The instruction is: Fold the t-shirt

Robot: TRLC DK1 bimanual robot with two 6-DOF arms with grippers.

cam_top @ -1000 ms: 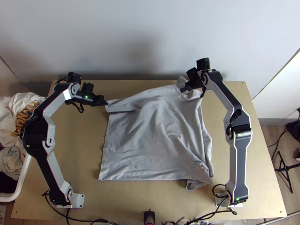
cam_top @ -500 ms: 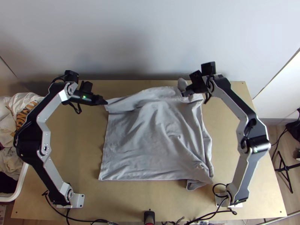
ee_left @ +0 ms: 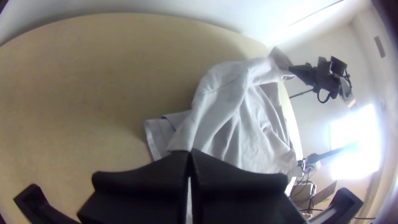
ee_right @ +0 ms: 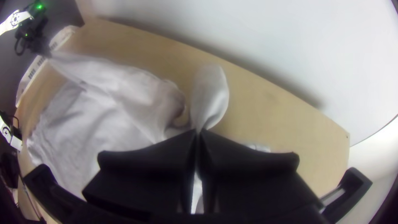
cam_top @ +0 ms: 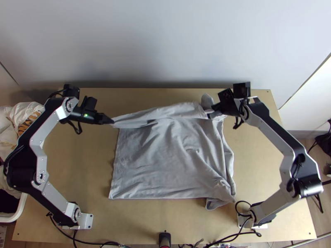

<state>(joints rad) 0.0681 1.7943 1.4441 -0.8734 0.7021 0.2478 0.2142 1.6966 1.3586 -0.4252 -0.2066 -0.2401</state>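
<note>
Probably light and limp, the t-shirt suits 2 far-edge holds, left gripper and right gripper pinched closed on it.

Decent lane of bare table between the left arm and the t-shirt, and another between the shirt and the right arm. There's a bare strip along the far edge too, but the wall is right behind it. Between the left hand and right hand, stretched cloth blocks the way. Watch the cables by the near edge, and that black post.
</note>
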